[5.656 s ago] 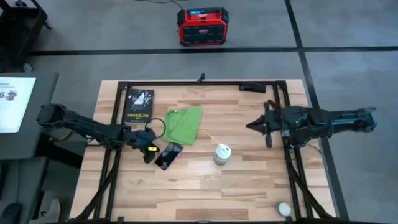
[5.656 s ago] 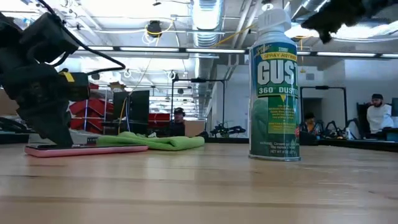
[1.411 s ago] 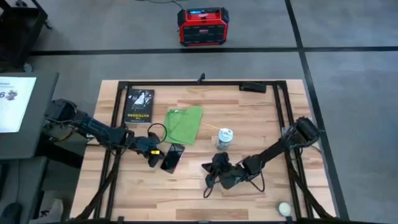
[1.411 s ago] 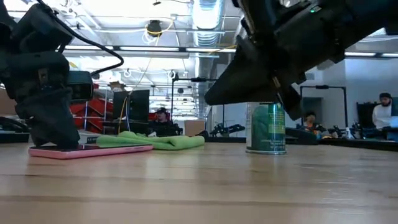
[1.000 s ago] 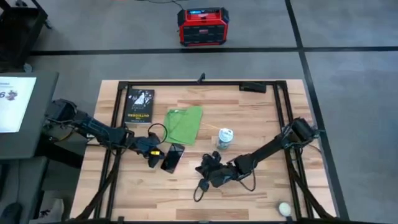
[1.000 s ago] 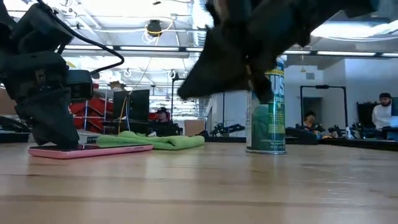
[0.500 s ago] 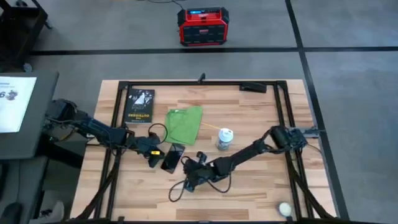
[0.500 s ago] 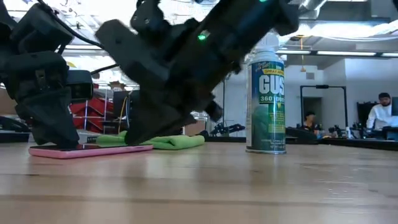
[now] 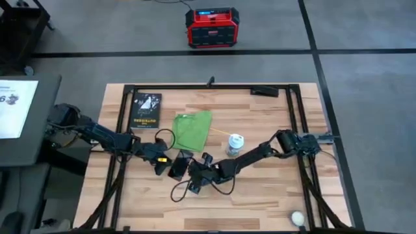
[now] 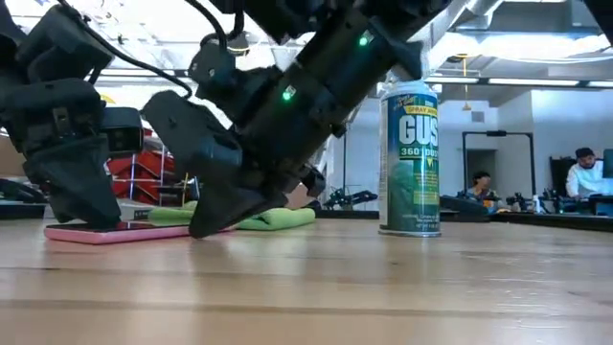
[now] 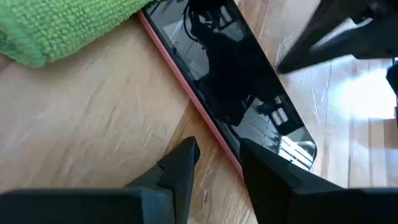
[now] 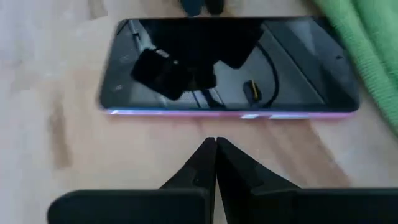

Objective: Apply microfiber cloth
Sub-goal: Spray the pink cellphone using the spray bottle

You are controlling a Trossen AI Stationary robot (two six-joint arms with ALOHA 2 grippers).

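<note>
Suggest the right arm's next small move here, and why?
Probably slide the right gripper past the phone toward the microfiber cloth and open up. Its fingers are shut, tips low at the phone's long edge, and the cloth lies untouched just beyond. The left gripper sits slightly open at the phone's other edge, seemingly steadying it.

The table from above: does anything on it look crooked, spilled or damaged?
Nothing looks spilled or broken. The phone lies at a slant, one end beside an edge of the microfiber cloth. The spray can stands upright and the book lies flat.
</note>
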